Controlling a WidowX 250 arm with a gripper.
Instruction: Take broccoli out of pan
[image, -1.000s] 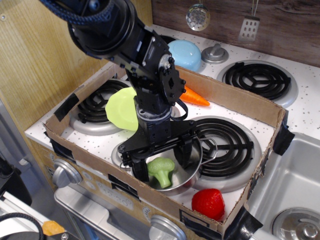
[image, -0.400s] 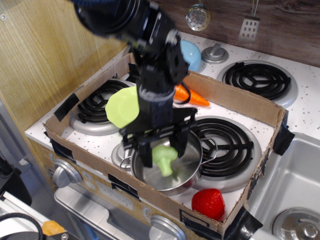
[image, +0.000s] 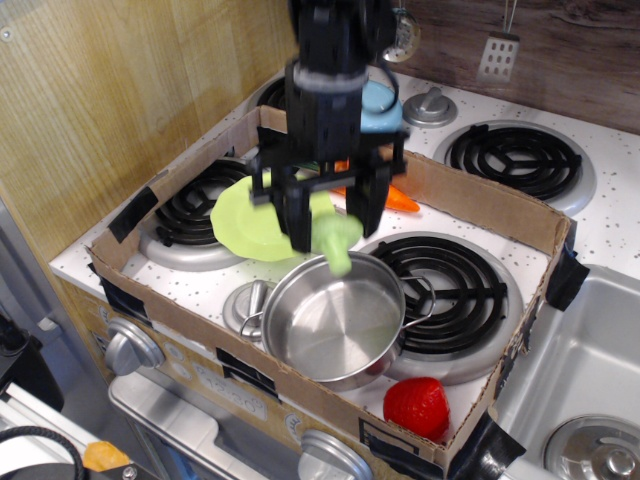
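Observation:
My gripper (image: 328, 220) is shut on the light-green broccoli (image: 336, 237) and holds it in the air, above the far rim of the pan. The broccoli's pale stalk hangs down toward the rim. The pan (image: 335, 320) is a shiny steel pot with wire loop handles. It stands at the front of the cardboard tray and nothing shows inside it. The black fingers (image: 298, 222) flank the broccoli's head on both sides.
A lime-green plate (image: 250, 225) lies left of the gripper. An orange carrot (image: 400, 199) lies behind it. A red strawberry (image: 416, 407) sits at the tray's front right. The cardboard tray (image: 480, 200) walls surround the burners. A blue bowl (image: 385, 105) stands behind; a sink (image: 590, 380) lies right.
My gripper closed on the broccoli inside the pan and has risen with it, up and toward the back. The pan now shows nothing inside.

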